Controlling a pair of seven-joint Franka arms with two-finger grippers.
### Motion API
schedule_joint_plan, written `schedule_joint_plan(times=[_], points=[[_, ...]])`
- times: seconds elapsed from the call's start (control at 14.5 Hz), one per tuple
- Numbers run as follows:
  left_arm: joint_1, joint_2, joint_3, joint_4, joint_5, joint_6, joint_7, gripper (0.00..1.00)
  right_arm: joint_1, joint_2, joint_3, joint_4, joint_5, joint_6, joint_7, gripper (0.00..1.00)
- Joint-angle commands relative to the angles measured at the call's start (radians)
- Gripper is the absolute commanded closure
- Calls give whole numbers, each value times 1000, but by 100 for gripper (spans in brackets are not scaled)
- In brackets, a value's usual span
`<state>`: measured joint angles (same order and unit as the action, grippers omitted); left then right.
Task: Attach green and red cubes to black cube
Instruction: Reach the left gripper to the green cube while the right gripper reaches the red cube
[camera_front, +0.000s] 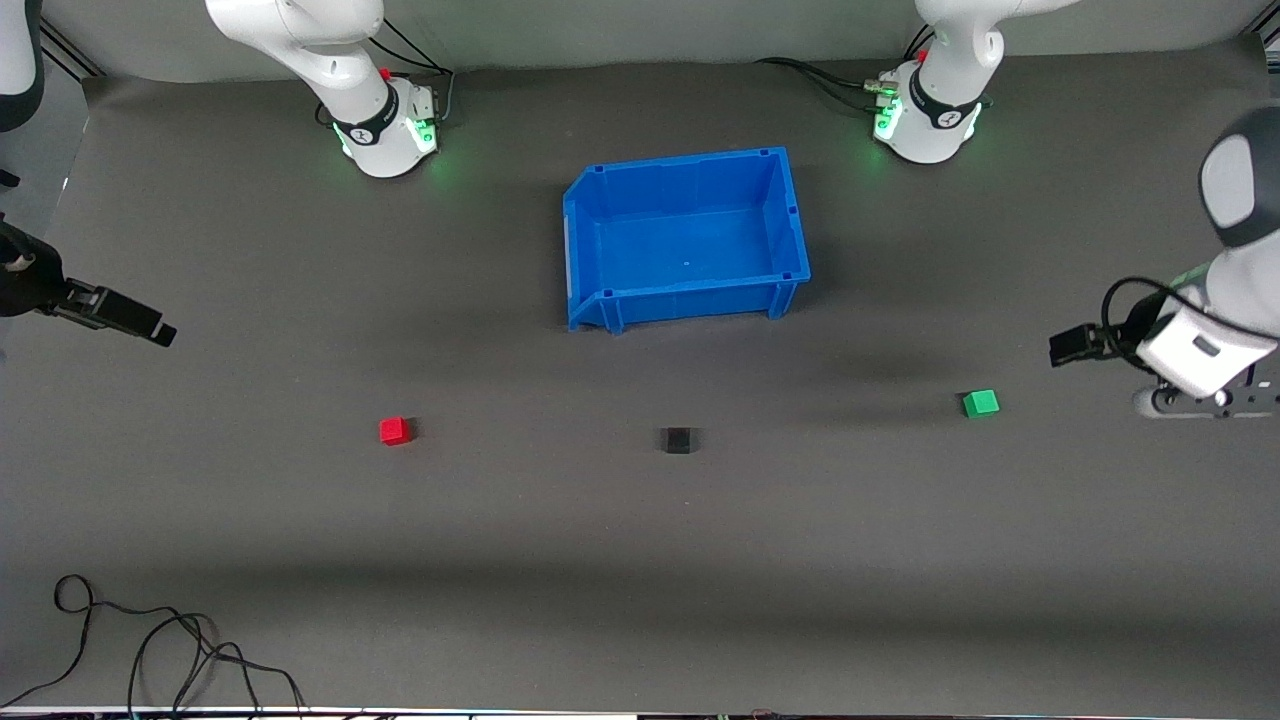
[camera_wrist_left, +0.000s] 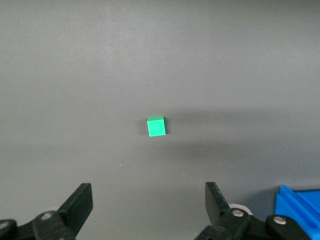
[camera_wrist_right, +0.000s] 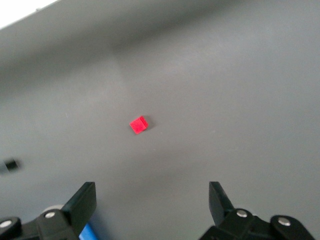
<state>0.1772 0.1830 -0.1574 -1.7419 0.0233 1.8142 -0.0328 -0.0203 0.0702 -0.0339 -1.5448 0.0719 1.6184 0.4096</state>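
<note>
Hovering grippers (camera_wrist_left: 149, 210) (camera_wrist_right: 152, 210) (both spread) empty

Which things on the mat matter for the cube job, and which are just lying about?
For the job: black cube, red cube, green cube, left gripper open, right gripper open.
Lying about: blue bin, loose cable.

High front overview, downward wrist views
</note>
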Motion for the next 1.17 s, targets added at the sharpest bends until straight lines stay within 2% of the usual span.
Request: schedule_joint_plan(times=[0.0, 0.14, 0.28, 0.41, 0.55, 0.69, 0.76, 0.9, 0.97, 1.1], points=[[33, 71, -2, 12, -8, 84, -15, 0, 11, 57, -9, 63, 58, 1, 345, 0], [33, 114, -2, -16, -6, 151, -16, 0, 13, 77, -9, 64, 101, 1, 614, 0], [25, 131, -2, -77, -6, 204, -19, 0, 14, 112, -9, 55, 164, 0, 788, 0], [15, 151, -4, -180, 0, 351, -21, 0, 13, 167, -9, 32, 227, -2, 842, 0], [16, 235, -4, -199, 0, 434, -25, 0, 10, 239, -15, 6, 311, 21, 850, 0], [16, 291, -4, -199, -2, 450, -39, 1, 14, 302, -15, -38, 335, 99, 850, 0], [16, 318, -2, -199, 1, 451, -62, 7, 14, 321, -14, -84, 351, 171, 848, 0], [13, 346, -2, -203, 20, 479, -88, 10, 31, 355, -12, -176, 384, 321, 828, 0], [13, 346, -2, -217, 21, 491, -131, 17, 48, 388, -12, -195, 385, 384, 816, 0], [1, 348, -1, -220, 47, 488, -147, 43, 59, 465, -11, -198, 388, 455, 795, 0]])
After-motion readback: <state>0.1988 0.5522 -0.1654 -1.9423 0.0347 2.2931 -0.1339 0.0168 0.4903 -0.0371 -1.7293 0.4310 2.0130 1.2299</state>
